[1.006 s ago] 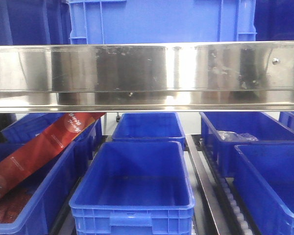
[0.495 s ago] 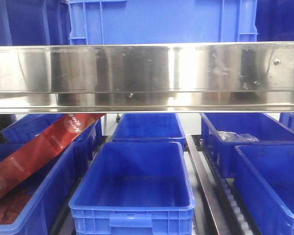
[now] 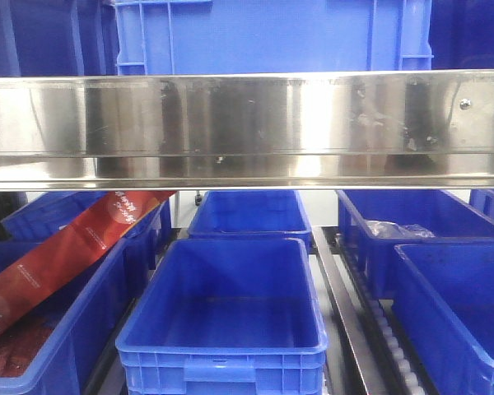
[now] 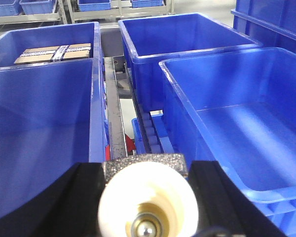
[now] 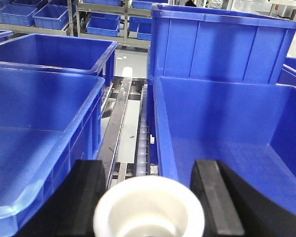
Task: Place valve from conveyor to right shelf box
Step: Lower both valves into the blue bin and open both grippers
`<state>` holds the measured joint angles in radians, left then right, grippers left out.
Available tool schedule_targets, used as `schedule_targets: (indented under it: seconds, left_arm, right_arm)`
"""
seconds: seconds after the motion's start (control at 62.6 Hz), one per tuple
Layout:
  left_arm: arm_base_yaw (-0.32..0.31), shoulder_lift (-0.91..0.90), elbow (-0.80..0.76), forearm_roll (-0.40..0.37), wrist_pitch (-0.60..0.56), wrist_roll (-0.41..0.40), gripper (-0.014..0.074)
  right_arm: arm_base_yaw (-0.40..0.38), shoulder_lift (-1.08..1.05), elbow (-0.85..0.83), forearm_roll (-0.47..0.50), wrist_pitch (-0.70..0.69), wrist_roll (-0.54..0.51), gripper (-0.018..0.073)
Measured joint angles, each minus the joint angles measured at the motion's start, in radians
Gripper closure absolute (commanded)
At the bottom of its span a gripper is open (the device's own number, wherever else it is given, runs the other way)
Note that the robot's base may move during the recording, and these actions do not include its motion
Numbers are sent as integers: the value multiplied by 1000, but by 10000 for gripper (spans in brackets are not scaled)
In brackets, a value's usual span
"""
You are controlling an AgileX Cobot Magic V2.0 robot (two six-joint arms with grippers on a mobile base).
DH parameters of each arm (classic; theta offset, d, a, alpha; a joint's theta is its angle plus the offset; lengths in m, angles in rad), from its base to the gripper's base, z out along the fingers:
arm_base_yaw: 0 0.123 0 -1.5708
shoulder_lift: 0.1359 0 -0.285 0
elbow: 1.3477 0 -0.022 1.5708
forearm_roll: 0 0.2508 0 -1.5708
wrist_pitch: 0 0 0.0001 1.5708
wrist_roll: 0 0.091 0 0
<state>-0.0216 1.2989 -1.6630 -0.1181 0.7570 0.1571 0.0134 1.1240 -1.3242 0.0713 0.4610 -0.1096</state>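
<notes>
Left gripper [image 4: 145,173] is clamped on the valve [image 4: 147,200], with the silvery body pinched between the black fingers and the white end cap facing the lens. Right gripper [image 5: 149,185] is likewise closed on what we read as a second valve [image 5: 149,210], though only its white cap shows. Both parts are in the air at the shelf, and the conveyor is in no view. We judge the step to be carry-and-drop into the right box [image 5: 227,143]. The right wrist sits roughly over the roller track [image 5: 142,143] between bins, not over the box floor. So we'd shift right until the cap is past the near rim, go down inside the walls, and open the fingers low, since round caps will likely roll if dropped from height. We'd also keep the wrist under the steel beam [image 3: 247,123]. The front view shows neither arm nor valve, only that beam, a red package [image 3: 74,247] in the left bin and a clear bag [image 3: 398,229] in the far right bin. The left wrist alone shows the metal body, the ball in the bore, and a cardboard carton [image 4: 53,52] in a far bin. Both wrists show the tall crate [image 5: 222,44] behind the target.
</notes>
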Motion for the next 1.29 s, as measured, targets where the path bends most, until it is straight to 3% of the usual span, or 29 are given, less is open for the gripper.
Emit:
schedule_targets:
  seconds: [0.351,0.798,1.022,1.293]
  left_arm:
    - [-7,14,-9,-10,-16,5,708]
    - [-228,334,-339,-53,-74,24,708]
    - [-285,497,-385,-91,-165,26,708]
    - [-298,630,-385,-93,-212,26,708]
  right_arm:
    - [9,10,-16,15,-4,0,721]
    - [235,319,-448,38,-8,0,721]
    - [313,534,-598,44,-14,0,721]
    - [342,714,-608,50,-23,0,721]
